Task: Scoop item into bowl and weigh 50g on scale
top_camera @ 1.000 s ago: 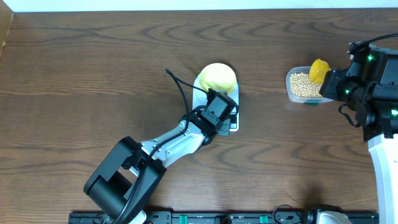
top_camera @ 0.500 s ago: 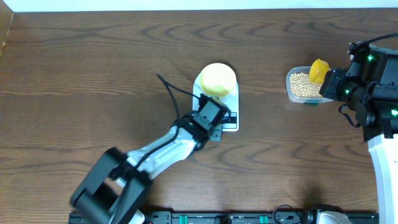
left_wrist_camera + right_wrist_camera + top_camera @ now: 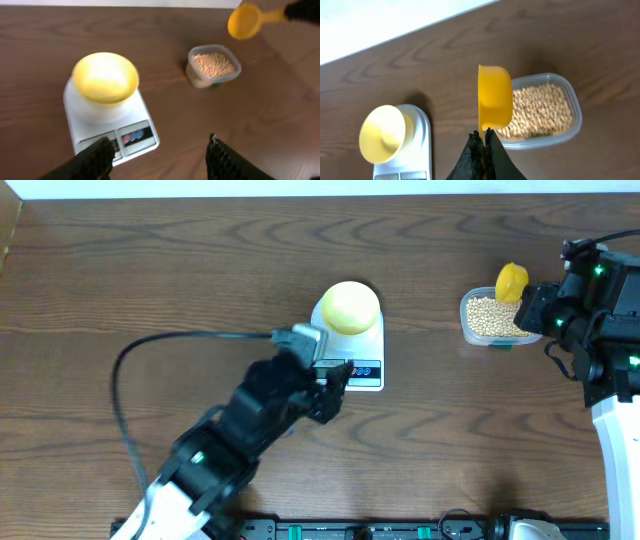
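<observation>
1. Hovering nearest to us, our left claw [image 3: 159, 152] is hanging above the dark wooden table [image 3: 150, 280], just in front of the scale [image 3: 145, 112]. Its two black fingers [image 3: 97, 160] are standing wide apart, and we are gripping nothing between them.
2. Just beyond that claw, we are seeing the white scale sitting flat on the wood, with its small display and coloured buttons facing the left claw.
3. On the scale's round top, the pale yellow bowl [image 3: 105, 77] is resting upright. It is covering most of that platform, so that only a white rim is showing around it.
4. Further off to the right, well apart from the scale, a clear tub [image 3: 197, 80] is standing on the table, and the beans [image 3: 214, 64] are lying inside it as a flat tan layer.
5. Over the tub's far side, a bright yellow scoop [image 3: 495, 97] is hanging raised clear of the beans. In the right wrist view it is lying tipped on its side, and we cannot tell whether it is carrying anything.
6. Farthest from us, near the table's right edge, our right claw [image 3: 483, 140] is pinching the scoop's handle, its fingers pressed narrow together on it.
</observation>
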